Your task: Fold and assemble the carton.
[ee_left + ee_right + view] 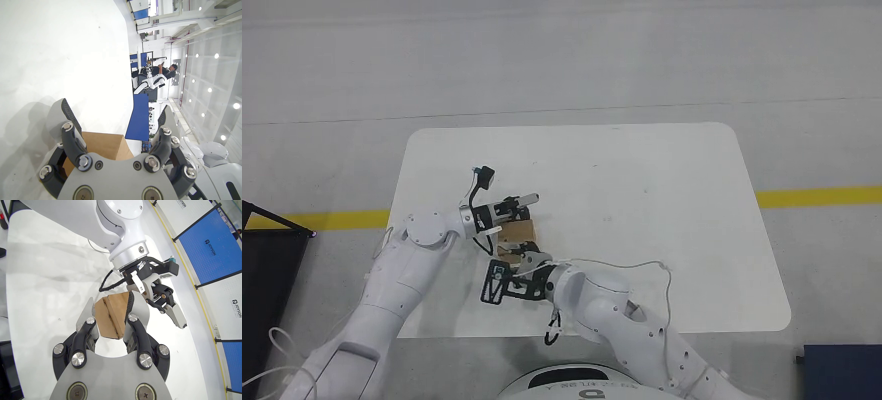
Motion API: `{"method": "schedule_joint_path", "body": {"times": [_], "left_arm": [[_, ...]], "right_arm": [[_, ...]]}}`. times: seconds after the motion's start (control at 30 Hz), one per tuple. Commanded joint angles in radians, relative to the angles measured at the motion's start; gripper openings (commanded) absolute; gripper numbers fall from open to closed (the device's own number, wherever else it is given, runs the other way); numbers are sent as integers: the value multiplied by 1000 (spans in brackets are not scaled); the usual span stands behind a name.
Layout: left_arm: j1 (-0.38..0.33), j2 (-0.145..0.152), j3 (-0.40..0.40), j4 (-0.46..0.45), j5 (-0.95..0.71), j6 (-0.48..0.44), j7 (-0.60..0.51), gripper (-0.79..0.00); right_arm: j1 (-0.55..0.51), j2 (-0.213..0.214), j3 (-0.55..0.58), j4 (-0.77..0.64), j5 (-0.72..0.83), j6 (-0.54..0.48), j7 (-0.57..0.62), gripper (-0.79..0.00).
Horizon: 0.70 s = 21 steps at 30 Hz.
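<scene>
Right gripper [111, 296] straddles the carton [110, 315], its fingers [135, 308] set against two opposite edges of the brown card. It looks clamped on, though it is hard to tell whether the farther finger truly presses its corner. Left gripper [115, 103] has its fingers wide apart. The carton lies low by its palm and against one finger, and the other finger hangs free over the table [642, 170]. In the top view the carton [519, 238] sits left of centre in the frame, between the two grippers, over the lower left part of the white tabletop.

The carton is small, plain corrugated card, so it should be light and fairly stiff across its panels but ready to bend at its scored lines. A ragged seam runs along the face turned to the right wrist camera. A hard pinch in the middle of a panel would likely crush the fluting, and a hold on one corner alone would let the carton twist. The matt surface should not slip against ribbed pads. The better hold is probably across opposite folded edges, as the right gripper has it, which leaves the left gripper free to push a flap along its score.
</scene>
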Motion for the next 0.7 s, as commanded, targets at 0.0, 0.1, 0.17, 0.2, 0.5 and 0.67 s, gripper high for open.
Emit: {"method": "schedule_joint_path", "body": {"times": [0.0, 0.1, 0.17, 0.2, 0.5, 0.67], "left_arm": [[3, 0, 0, -3, 1, 1, 1, 0], [6, 1, -1, -7, 1, -2, 3, 0], [8, 1, -2, -8, 2, 0, 5, 0], [9, 2, -2, -10, 3, 0, 5, 0], [19, 4, -8, -20, 6, -1, 11, 0], [21, 5, -17, -30, -9, -11, 32, 0]], "right_arm": [[-3, 2, 0, 2, -6, 2, 4, -425], [0, 2, -5, 13, -13, 9, 8, -425], [4, 1, -9, 24, -10, 10, 11, -425], [7, 0, -11, 34, -8, 11, 13, -428], [27, -5, -20, 51, 8, 35, 28, -425], [-10, 6, 9, -7, 0, 57, 14, -419]]}}
